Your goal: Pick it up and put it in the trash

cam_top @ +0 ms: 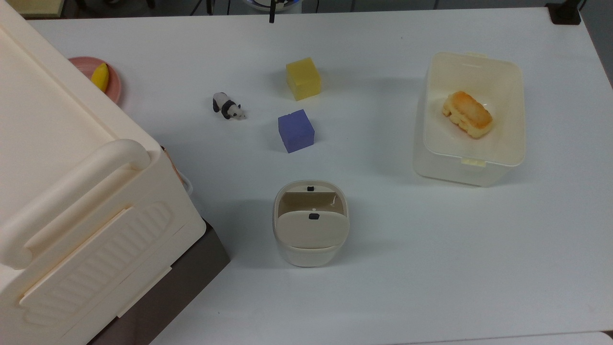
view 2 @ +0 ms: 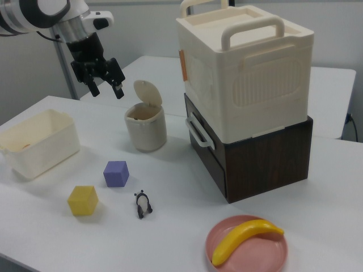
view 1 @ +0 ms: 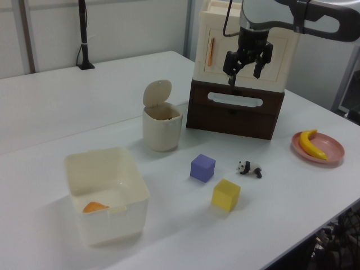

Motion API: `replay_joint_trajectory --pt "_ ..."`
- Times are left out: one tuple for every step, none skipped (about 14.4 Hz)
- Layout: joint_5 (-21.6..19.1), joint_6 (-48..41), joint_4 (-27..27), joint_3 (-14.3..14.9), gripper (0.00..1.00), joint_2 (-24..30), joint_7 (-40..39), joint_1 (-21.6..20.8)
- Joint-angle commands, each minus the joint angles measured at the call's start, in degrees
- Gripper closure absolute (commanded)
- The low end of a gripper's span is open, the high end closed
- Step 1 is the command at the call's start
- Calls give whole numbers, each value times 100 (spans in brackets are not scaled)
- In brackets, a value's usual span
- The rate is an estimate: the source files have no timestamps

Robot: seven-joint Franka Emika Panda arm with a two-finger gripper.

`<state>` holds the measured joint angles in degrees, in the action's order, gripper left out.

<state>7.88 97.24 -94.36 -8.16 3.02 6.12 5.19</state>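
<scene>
Tissue wad nowhere on worktop [cam_top: 431, 263]; flap bin [view 1: 162, 128] open below raised, empty, spread-fingered end effector [view 1: 246, 61]; task apparently finished.

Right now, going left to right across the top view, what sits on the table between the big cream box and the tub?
Pink plate with a banana → panda figurine → purple cube, then the cream tub holding bread. The yellow cube and the bin overlap the purple cube's span, so I leave them out.
</scene>
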Motion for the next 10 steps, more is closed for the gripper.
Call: replay_joint_trajectory --pt "-138 23 50 78 0 -38 -59 -45" --pt "-129 14 50 69 0 -29 -59 -53" --pt "-129 5 50 60 0 -29 -59 -71" --pt "-138 -3 50 43 0 -29 -59 -80" --pt "-138 -30 50 8 0 -29 -41 -97" --pt "-138 -39 41 -1 0 -29 -41 -106" --pt "-138 -39 41 -1 0 -29 -58 -115" --pt "-138 -39 41 -1 0 -29 -59 -115" --pt "-138 -39 50 -1 0 -29 -59 -115" --pt "-138 -39 41 -1 0 -29 -59 -106"
